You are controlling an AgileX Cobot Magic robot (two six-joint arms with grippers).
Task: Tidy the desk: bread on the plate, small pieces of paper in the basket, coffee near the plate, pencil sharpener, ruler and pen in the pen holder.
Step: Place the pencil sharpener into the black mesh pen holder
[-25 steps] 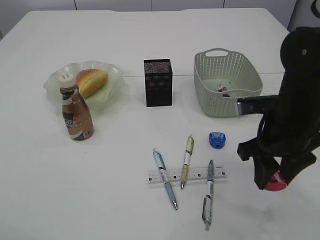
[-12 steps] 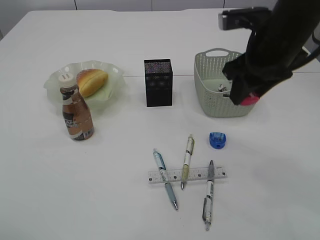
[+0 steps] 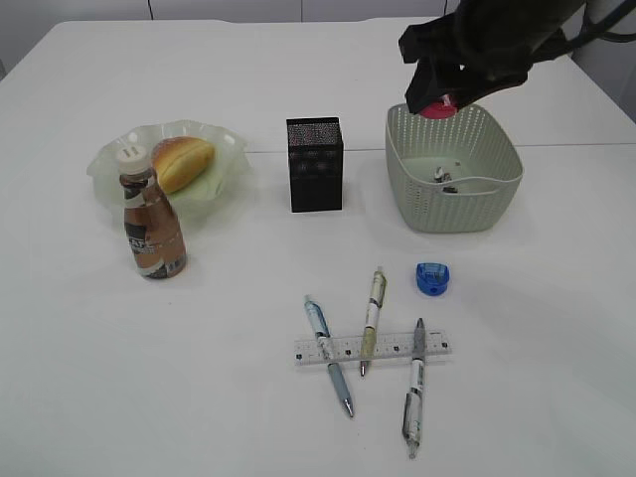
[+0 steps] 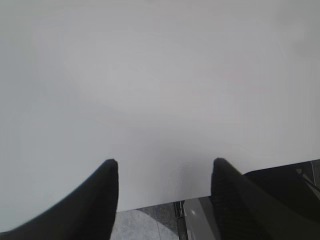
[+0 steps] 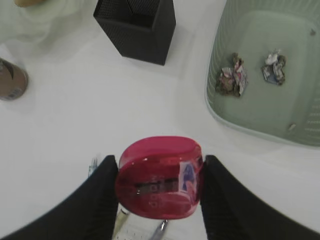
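Note:
My right gripper [image 3: 435, 107] is shut on a red pencil sharpener [image 5: 159, 176] and holds it high above the basket's [image 3: 427, 214] back rim, right of the black mesh pen holder [image 3: 315, 164]. The sharpener shows as a red spot in the exterior view [image 3: 437, 107]. A blue pencil sharpener [image 3: 431, 278], three pens [image 3: 371, 316] and a clear ruler [image 3: 370, 349] lie at the front. Bread [image 3: 182, 162] lies on the green plate [image 3: 225, 164], with the coffee bottle [image 3: 151, 219] beside it. Crumpled paper bits [image 5: 231, 75] lie in the basket. My left gripper [image 4: 164, 167] is open and empty over bare table.
The pen holder also shows in the right wrist view [image 5: 137, 27]. The table's front edge and floor show in the left wrist view [image 4: 150, 220].
My right arm has risen from the front right of the table and swung back and left with the red sharpener, now above the basket's back rim.

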